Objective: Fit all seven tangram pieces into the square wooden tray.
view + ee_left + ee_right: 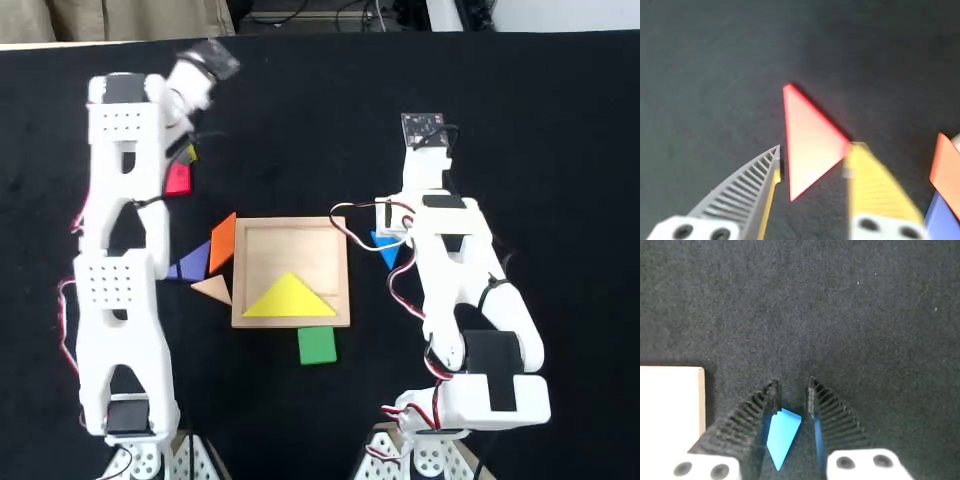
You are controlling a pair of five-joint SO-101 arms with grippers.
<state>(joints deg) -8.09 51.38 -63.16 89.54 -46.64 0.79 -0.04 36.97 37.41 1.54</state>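
Observation:
The square wooden tray (250, 240) lies mid-table and holds a yellow triangle (288, 297). My left gripper (812, 150) is open at the far left, its fingers on either side of a red triangle (810, 142) that lies flat on the cloth, also seen from above as the red triangle (178, 179). My right gripper (791, 390) sits just right of the tray, part open over a small blue triangle (782, 437), which shows from above as the blue triangle (386, 248). An orange piece (222, 242), a purple piece (190, 262) and a tan triangle (212, 289) lie left of the tray. A green square (317, 344) lies at its near edge.
Black cloth covers the table. A corner of the tray (670, 400) shows beside my right gripper. The orange piece (945, 167) and the purple piece (942, 215) lie close to my left gripper's yellow finger (872, 185). Open cloth stretches to the far right.

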